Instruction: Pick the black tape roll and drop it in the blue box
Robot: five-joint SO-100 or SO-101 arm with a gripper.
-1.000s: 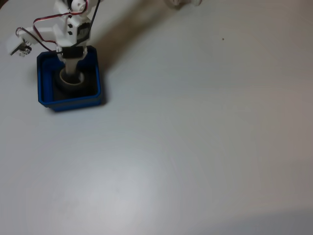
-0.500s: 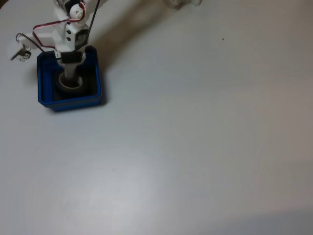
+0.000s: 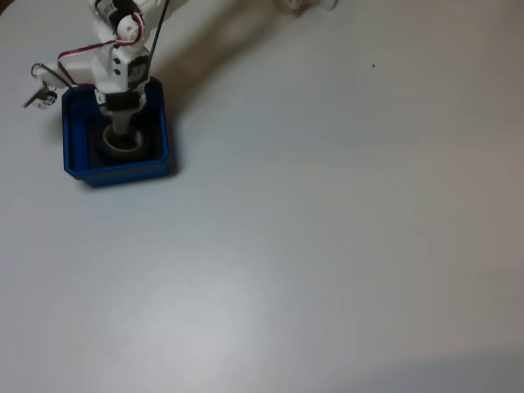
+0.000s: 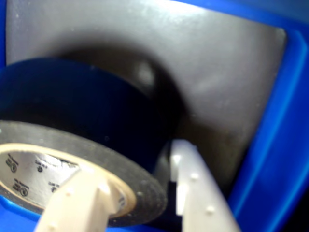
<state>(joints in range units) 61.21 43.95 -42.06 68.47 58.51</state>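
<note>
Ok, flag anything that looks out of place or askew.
Nothing stands out. The tape sits inside the box, with the tool straddling its wall, one finger through the core and one outside.

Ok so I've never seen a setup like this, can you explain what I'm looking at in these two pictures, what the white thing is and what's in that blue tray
The white thing is a small robot arm on a pale table. One picture comes from a fixed camera looking down on the table; the other from a camera riding on the arm's wrist, so it sees everything very close up.

The blue tray is the blue box, a low-walled tray with a dark floor. The arm reaches down into it. Inside is the black tape roll, a ring of black tape with a pale core.

The wrist view shows the gripper with its two pale fingers straddling the roll's wall, one inside the core, one outside. Whether they are squeezing it or have let go, I cannot tell.
</note>
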